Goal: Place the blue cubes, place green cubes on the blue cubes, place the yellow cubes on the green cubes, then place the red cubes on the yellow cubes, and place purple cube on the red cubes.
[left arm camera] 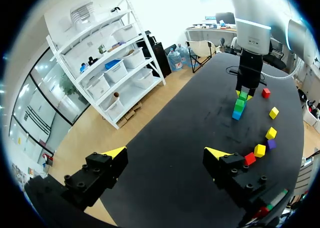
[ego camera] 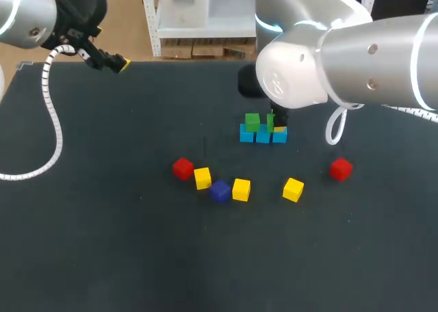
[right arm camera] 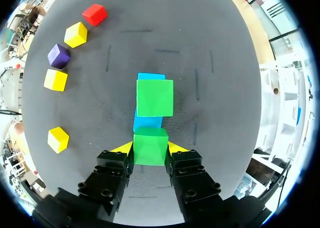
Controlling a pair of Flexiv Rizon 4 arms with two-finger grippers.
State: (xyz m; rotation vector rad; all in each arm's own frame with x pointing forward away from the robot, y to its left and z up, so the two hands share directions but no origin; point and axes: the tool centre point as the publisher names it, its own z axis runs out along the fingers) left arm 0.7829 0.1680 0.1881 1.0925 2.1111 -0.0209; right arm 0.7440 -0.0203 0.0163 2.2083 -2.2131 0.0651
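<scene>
Over the right half of the row of blue cubes (ego camera: pixel 263 136), clamped from two sides between the yellow tips of the right gripper (right arm camera: pixel 150 148): the held green cube (right arm camera: pixel 150 149), with the jaws narrowed to its width. Judged the row to run left to right across the far middle of the table (ego camera: pixel 102 243), and so to lie straight ahead of the fingers in the right wrist view, long axis in line with them. Found the placed green cube (ego camera: pixel 252 122) just to the left, seated on the row's left end, with a strip of blue showing between the two greens. Judged the coming move to turn on that one relation: blue directly beneath the jaws, so a straight descent and a release, with little or no sideways travel.

Could not tell whether the held green cube rested on blue or hung just above it. Lost the blue beneath it behind cube and fingers, and lost the gripper itself behind the right arm (ego camera: pixel 356 59) in the head view.

Noted the left gripper (left arm camera: pixel 167 152) at the far left corner, well apart from the row, jaws wide with nothing between them; judged the right arm far nearer. Counted loose on the near side three yellow cubes (ego camera: pixel 241 189), two red cubes (ego camera: pixel 341 168) and one purple cube (ego camera: pixel 220 191)
</scene>
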